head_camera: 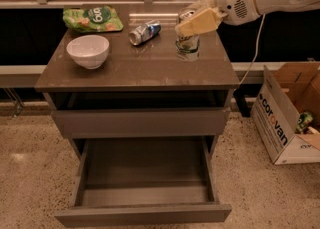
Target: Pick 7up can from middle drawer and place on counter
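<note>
The 7up can (188, 47) is held upright above the counter (130, 70), near its back right corner. My gripper (196, 21) comes in from the upper right on a white arm. Its tan fingers are shut on the top part of the can. The middle drawer (144, 170) is pulled far out below, and its dark floor is bare. The drawer above it (140, 122) is open a little, showing a dark gap under the counter's edge.
On the counter are a white bowl (88, 50) at the left, a green snack bag (92, 19) at the back left, and a blue-and-silver can (145, 32) lying on its side. A cardboard box (287, 115) stands on the floor to the right.
</note>
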